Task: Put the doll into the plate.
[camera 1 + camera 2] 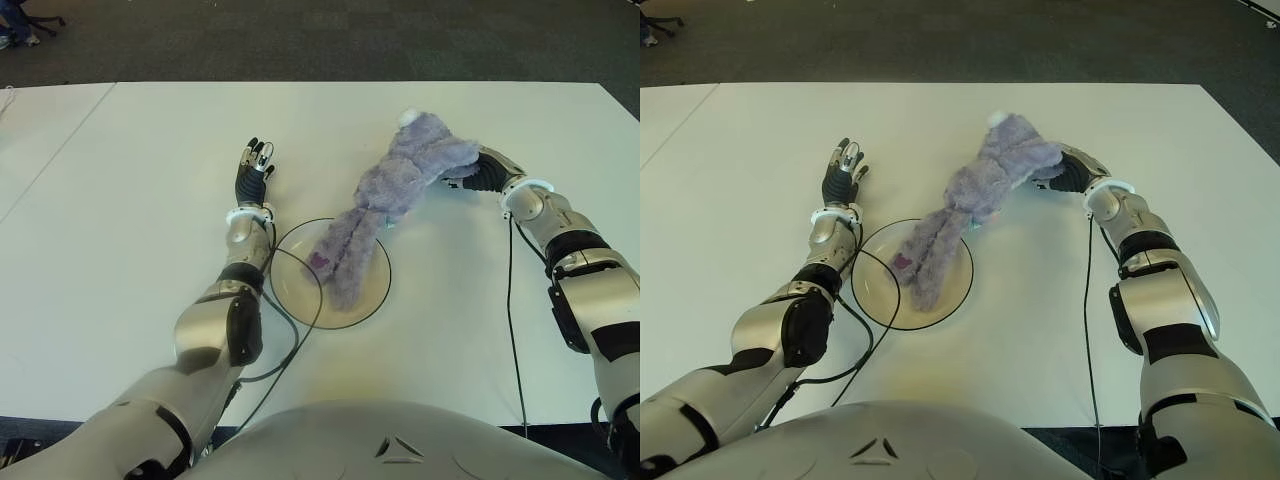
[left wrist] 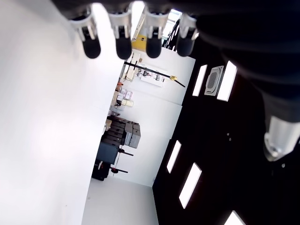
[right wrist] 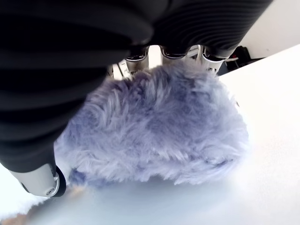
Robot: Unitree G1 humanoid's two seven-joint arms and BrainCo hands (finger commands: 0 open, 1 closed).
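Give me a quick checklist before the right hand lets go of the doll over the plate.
1. Right hand gripping the doll: not yet, fingers still open at its upper end.
2. Doll's lower end inside the plate: ok.
3. Whole doll over the plate: not ok, the upper half extends past the rim.
4. Left hand clear of the plate: ok, open, beyond its left rim.
5. Table around the plate bare: ok.
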